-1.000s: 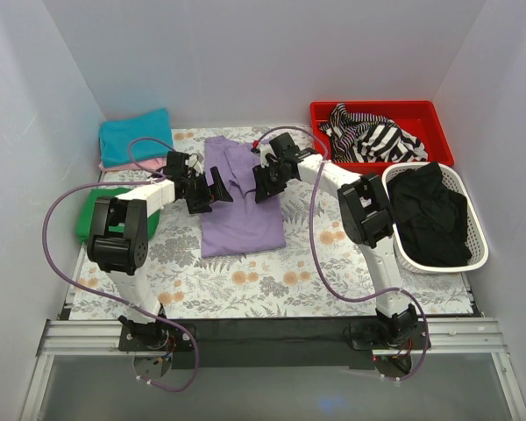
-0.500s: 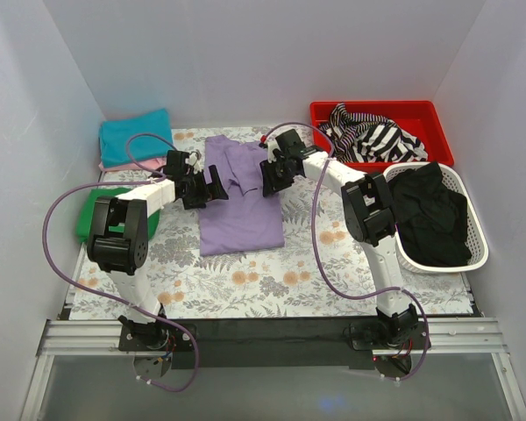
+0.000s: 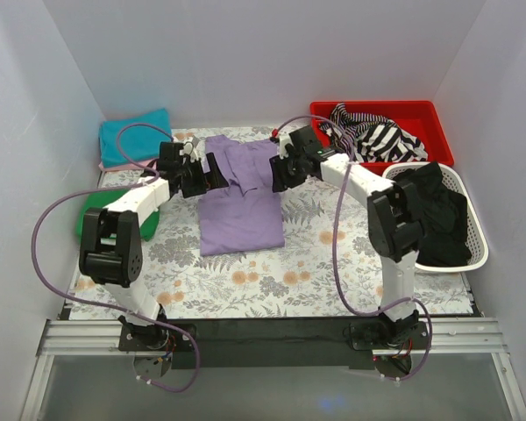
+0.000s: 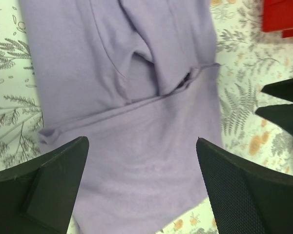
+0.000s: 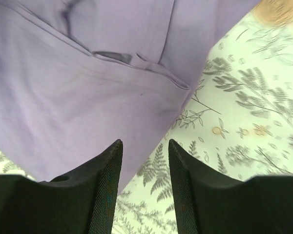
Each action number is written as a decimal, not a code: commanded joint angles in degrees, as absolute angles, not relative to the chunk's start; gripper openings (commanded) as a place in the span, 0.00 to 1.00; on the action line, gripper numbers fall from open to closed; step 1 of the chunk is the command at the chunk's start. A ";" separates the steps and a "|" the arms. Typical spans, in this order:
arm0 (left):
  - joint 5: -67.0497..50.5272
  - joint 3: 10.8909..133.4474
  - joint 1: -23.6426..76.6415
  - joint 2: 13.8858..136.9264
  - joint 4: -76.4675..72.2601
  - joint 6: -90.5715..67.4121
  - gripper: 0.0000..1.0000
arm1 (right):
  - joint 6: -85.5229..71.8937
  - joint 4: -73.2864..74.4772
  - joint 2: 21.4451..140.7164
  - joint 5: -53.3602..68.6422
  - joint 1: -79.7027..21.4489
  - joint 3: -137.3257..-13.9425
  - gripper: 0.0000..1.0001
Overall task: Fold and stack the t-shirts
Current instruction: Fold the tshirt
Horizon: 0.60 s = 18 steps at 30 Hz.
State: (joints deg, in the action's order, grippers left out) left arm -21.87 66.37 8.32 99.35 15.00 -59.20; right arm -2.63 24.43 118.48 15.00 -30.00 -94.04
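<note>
The lavender t-shirt (image 3: 243,210) lies flat at the middle of the floral table, its sleeves folded in over the upper part. It also shows in the left wrist view (image 4: 136,73) and the right wrist view (image 5: 63,87). My left gripper (image 3: 210,175) hovers at the shirt's upper left edge, open wide and empty (image 4: 141,144). My right gripper (image 3: 277,172) hovers at the upper right edge, open and empty (image 5: 144,144), over the shirt's border. A folded teal shirt (image 3: 136,136) lies on a pink one (image 3: 121,164) at the back left. A green one (image 3: 91,217) is partly hidden by my left arm.
A red bin (image 3: 317,110) with striped cloth (image 3: 374,138) stands at the back right. A white basket (image 3: 475,254) holding dark clothes (image 3: 434,215) stands on the right. White walls close in the table (image 3: 272,276) on three sides.
Both grippers have moved toward the back of the table and apart, off the shirt's folded sleeves. The shirt lies as before, sleeves folded in.
</note>
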 commanded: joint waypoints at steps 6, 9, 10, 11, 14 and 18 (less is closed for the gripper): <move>-22.59 55.47 7.91 85.27 15.38 -65.99 0.92 | -3.69 16.80 102.14 10.81 -29.62 -77.19 0.49; -26.35 49.93 6.77 80.87 11.71 -72.14 0.92 | -4.57 14.69 98.36 9.93 -29.62 -70.77 0.49; -28.63 48.53 5.46 79.73 10.91 -75.99 0.92 | -4.74 14.50 97.65 9.93 -29.53 -69.71 0.50; -29.35 46.95 4.75 79.63 10.81 -78.20 0.92 | -4.83 14.41 96.52 9.93 -29.62 -68.04 0.50; -29.36 44.66 3.87 79.45 10.19 -79.63 0.90 | -4.83 13.62 94.75 9.85 -29.53 -65.49 0.50; -22.25 44.65 3.87 79.19 15.02 -77.79 0.83 | -5.10 13.36 94.66 10.20 -29.44 -63.72 0.50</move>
State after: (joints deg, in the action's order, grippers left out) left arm -26.11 44.58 3.86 81.56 13.26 -77.01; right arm -4.51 16.75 97.51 10.41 -29.69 -64.25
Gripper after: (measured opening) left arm 0.848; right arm 0.495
